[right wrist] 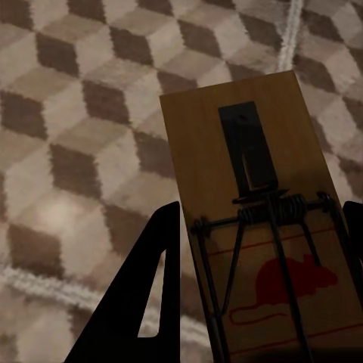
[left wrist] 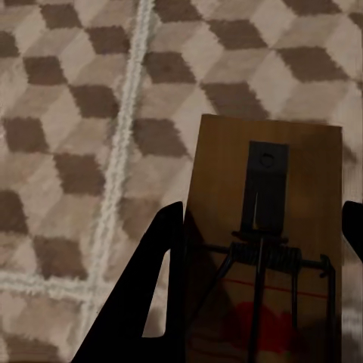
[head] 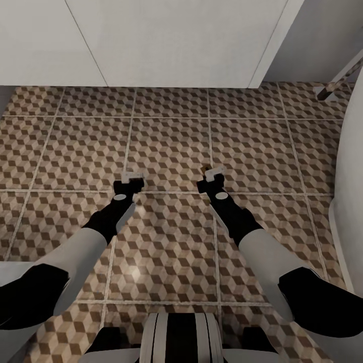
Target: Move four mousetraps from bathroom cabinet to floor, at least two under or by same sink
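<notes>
The bathroom floor (head: 171, 146) of cube-patterned tiles spreads ahead, bounded at the far side by pale wall panels (head: 151, 40). A curved white form (head: 350, 166) stands along the right edge, cut off by the frame so its kind is unclear, and a slanted pale bar (head: 340, 80) crosses the far right corner. Both arms reach forward over the tiles. The left gripper (head: 132, 177) has its jaws pinching a mousetrap (left wrist: 265, 249), a tan board with a dark spring bar, held above the tiles. The right gripper (head: 214, 173) pinches a second mousetrap (right wrist: 257, 227), printed with a red mouse. In the head view both traps are too small to make out.
</notes>
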Controlling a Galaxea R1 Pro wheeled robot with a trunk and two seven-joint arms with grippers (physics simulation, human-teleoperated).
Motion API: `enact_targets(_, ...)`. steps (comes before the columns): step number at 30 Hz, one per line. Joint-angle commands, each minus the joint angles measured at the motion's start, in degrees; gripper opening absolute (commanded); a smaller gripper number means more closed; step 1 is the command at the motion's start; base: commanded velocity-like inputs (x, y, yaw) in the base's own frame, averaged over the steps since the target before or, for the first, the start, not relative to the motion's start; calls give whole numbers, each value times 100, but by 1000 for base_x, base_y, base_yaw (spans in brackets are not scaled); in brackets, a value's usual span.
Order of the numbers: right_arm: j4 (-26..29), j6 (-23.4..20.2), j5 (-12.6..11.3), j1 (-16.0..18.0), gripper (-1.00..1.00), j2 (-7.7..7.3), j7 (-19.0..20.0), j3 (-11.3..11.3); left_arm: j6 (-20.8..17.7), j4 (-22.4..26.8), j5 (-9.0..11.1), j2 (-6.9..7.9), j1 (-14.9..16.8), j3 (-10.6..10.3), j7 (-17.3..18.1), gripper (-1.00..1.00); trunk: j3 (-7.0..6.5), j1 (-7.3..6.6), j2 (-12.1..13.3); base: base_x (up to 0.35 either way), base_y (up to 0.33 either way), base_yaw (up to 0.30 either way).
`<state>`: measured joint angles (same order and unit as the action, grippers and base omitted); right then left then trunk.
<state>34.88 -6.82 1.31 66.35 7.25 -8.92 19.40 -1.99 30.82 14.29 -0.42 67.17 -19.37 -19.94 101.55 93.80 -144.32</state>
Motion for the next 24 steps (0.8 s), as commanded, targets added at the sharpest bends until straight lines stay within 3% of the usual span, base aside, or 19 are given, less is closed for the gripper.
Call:
enact_targets(1,9,-40,1,0,-100,-4,-29,29,24,-54,30,7,-4,-58,-68,-100,3,-1,-1,0,0,0)
enact_targets(8,10,-38,1,-23,-100,-5,-41,29,121,-307,30,7,-131,-75,-71,-100,3,-1,-1,0,0,0)
enact_targets(24,8,-39,-8,-50,-100,-4,-41,29,196,-226,22,7,-154,-76,-76,-100,3,-1,-1,0,0,0)
